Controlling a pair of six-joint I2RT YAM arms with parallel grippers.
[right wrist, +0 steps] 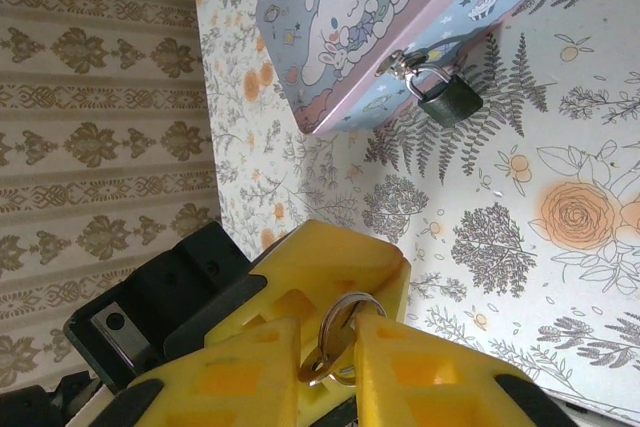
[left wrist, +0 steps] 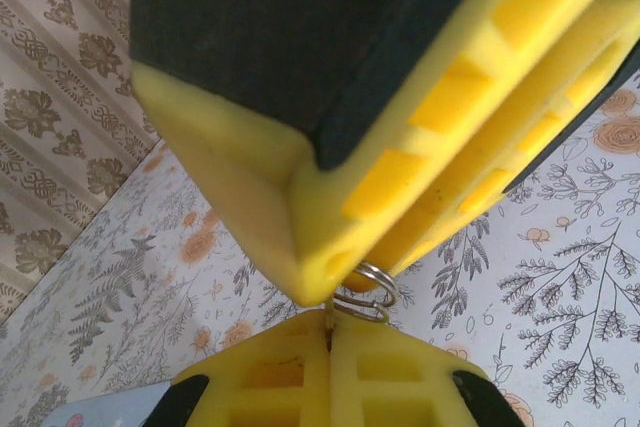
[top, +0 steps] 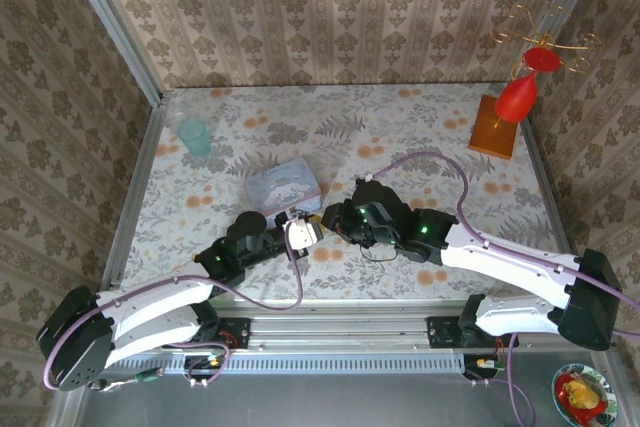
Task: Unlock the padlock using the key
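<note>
Padlock (right wrist: 450,99) hanging shut from the clasp (right wrist: 405,62) of the blue tin (right wrist: 380,27) on the desk (right wrist: 560,297), so not unlocked yet, and key (right wrist: 320,362) apart from it. Held by its ring (right wrist: 350,305) in front of the tin, left hand (left wrist: 330,347) squeezed shut on the key, right hand (right wrist: 330,345) nearly closed round the ring, hard to tell if gripping. Stretched well above the desk, left arm (top: 150,302) and right arm (top: 510,257), tips meeting in the middle.

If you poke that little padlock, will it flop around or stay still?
Probably it would flop: the padlock is hooked by its thin shackle through the clasp of the tin, so it looks loose. Its metal body likely feels heavy for its size. It's squarish, so it shouldn't roll.
</note>
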